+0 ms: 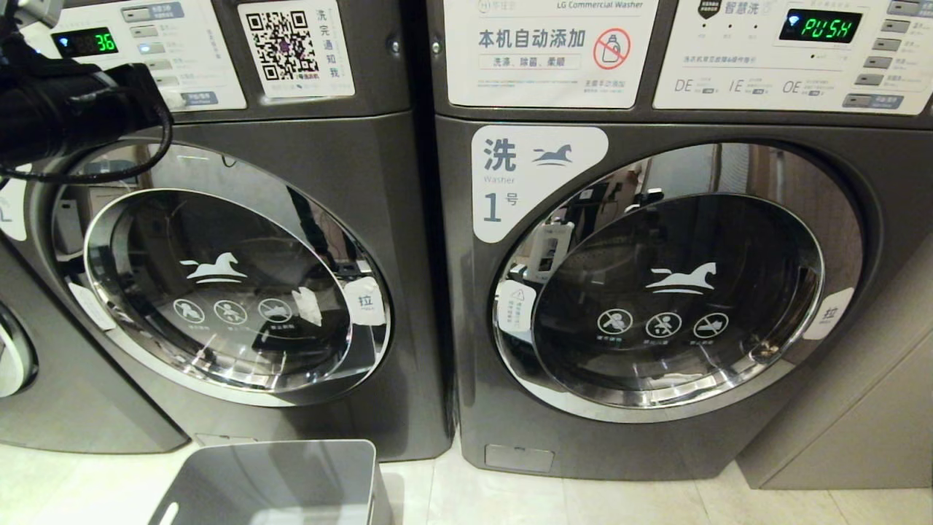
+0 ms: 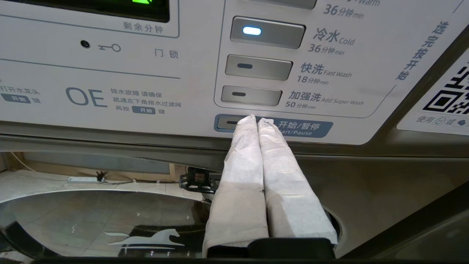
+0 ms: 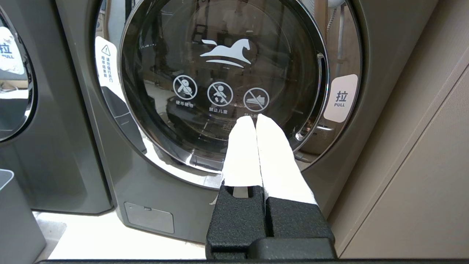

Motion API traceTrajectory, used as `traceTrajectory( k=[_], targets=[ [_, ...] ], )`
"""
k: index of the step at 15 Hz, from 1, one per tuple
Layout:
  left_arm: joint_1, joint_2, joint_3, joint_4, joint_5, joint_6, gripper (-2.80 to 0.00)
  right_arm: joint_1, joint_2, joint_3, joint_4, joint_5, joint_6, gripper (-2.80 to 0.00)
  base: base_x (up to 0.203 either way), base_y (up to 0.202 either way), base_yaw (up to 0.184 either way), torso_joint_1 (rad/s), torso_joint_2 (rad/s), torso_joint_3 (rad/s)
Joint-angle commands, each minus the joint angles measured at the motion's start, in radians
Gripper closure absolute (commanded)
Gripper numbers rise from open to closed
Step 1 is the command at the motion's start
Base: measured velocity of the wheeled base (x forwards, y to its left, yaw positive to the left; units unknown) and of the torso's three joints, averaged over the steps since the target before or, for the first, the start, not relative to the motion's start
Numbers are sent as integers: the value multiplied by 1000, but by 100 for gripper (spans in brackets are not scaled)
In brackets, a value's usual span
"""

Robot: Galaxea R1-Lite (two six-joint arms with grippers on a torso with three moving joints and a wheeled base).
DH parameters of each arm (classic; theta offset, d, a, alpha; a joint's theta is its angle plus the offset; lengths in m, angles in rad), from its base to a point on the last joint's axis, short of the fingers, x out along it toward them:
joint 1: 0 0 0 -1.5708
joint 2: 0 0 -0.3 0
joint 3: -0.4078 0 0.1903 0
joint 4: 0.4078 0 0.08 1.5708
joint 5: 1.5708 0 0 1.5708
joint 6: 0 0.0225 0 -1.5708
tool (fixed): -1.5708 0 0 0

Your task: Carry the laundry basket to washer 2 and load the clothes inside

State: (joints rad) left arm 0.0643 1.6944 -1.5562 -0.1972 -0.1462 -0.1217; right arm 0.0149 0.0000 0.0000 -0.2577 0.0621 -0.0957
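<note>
Washer 2 [image 1: 306, 168] is the dark grey machine on the left; its round chrome-rimmed door [image 1: 219, 284] is closed and its display reads 36. My left gripper [image 2: 257, 119] is shut, with its white-wrapped tips against the blue Start/Pause button [image 2: 304, 128] on that machine's control panel [image 2: 110, 73]. The left arm [image 1: 73, 109] reaches in at the upper left of the head view. The grey laundry basket [image 1: 284, 481] stands on the floor before washer 2; the part I see holds nothing. The clothes are out of view. My right gripper [image 3: 255, 118] hangs shut and empty before the other machine's door.
Washer 1 [image 1: 510, 189] stands to the right, door [image 1: 678, 292] closed, display reading PUSH. A beige cabinet side [image 1: 860, 408] flanks it on the right. A third machine's corner [image 1: 44, 394] shows at far left. Pale tiled floor [image 1: 583, 503] lies in front.
</note>
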Motion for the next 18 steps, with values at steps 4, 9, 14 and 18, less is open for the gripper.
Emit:
traceTrajectory(
  k=[4, 9, 14, 18],
  targets=[
    [0, -5, 34, -13, 4, -1, 0, 0, 2, 40, -2, 1, -1, 0, 0, 0, 0, 0, 0, 0],
    [0, -58, 92, -18, 4, -3, 0, 0, 2, 40, -2, 1, -1, 0, 0, 0, 0, 0, 0, 0],
    [2, -87, 102, -15, 4, -3, 0, 0, 2, 40, -2, 1, -1, 0, 0, 0, 0, 0, 0, 0],
    [2, -174, 213, -10, 3, -1, 0, 0, 2, 40, -2, 1, -1, 0, 0, 0, 0, 0, 0, 0]
  ],
)
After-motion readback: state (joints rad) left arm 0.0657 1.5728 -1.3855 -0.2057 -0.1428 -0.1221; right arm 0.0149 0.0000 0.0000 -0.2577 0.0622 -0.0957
